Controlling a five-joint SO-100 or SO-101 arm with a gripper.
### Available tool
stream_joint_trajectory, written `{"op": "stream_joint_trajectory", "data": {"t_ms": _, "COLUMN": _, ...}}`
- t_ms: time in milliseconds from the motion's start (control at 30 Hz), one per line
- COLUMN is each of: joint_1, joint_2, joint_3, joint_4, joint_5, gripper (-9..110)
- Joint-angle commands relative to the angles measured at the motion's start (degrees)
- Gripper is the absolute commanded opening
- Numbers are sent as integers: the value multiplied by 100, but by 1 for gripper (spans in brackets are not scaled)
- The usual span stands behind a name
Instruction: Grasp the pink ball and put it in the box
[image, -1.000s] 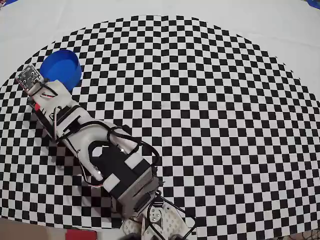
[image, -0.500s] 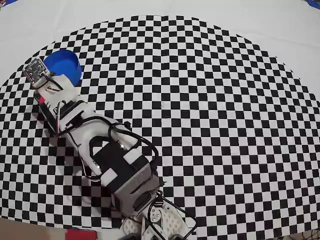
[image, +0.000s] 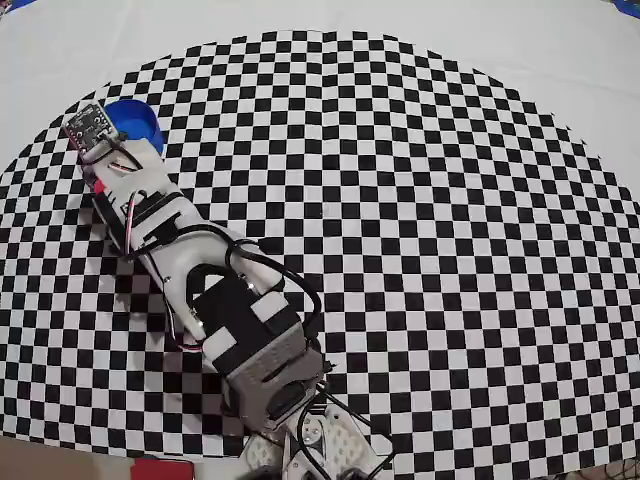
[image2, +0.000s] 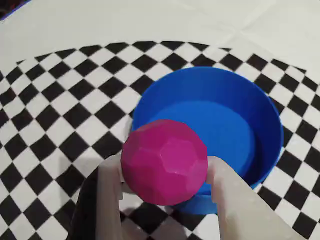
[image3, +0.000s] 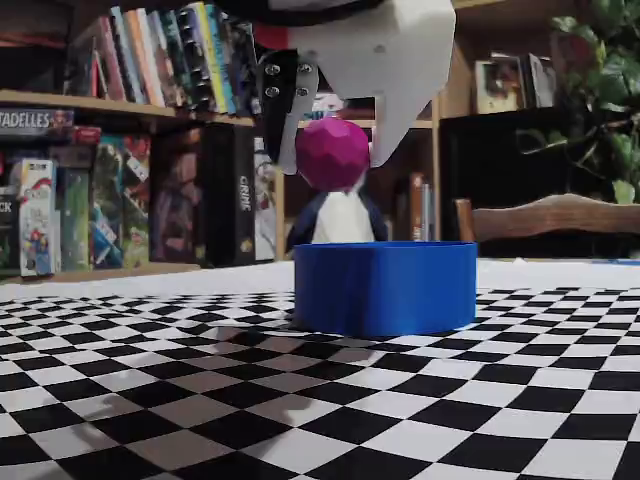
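While the white two-finger gripper is clamping the small faceted magenta-pink ball across its middle, hanging above the near rim of the round blue low-walled box, the ball is looking light, rigid and roll-prone.

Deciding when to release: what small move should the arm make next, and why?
Probably ease a little farther forward before opening. The gripper holds the pink ball above the box, but the wrist view puts it over the near rim rather than the middle.
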Motion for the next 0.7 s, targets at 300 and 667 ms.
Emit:
{"op": "stream_joint_trajectory", "data": {"t_ms": 300, "joint_1": 202, "joint_2": -70, "joint_3": -325, "joint_4": -167, "joint_5": -26, "gripper": 0}}
{"op": "stream_joint_trajectory", "data": {"t_ms": 667, "joint_1": 369, "joint_2": -545, "joint_3": -782, "joint_4": -167, "joint_5": -26, "gripper": 0}}
